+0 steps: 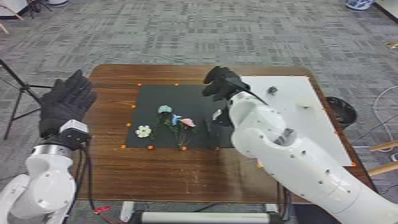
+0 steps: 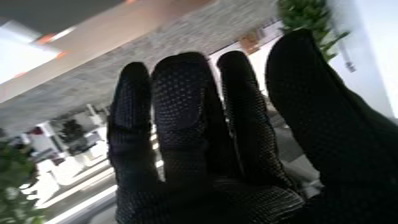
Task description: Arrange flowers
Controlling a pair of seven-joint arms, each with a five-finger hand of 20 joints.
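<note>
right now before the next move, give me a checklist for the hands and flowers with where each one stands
1. right hand free and open: ok, fingers extended, nothing held
2. left hand out of the way: ok, off beside the table's left edge
3. white flower set apart for a clean pick: ok, to the left of the others on the dark mat
4. pink flower well clear of the blue flower: not ok, they lie close together
5. mat's right side in sight: not ok, the right arm covers part of it
6. stems untangled: cannot tell
</note>
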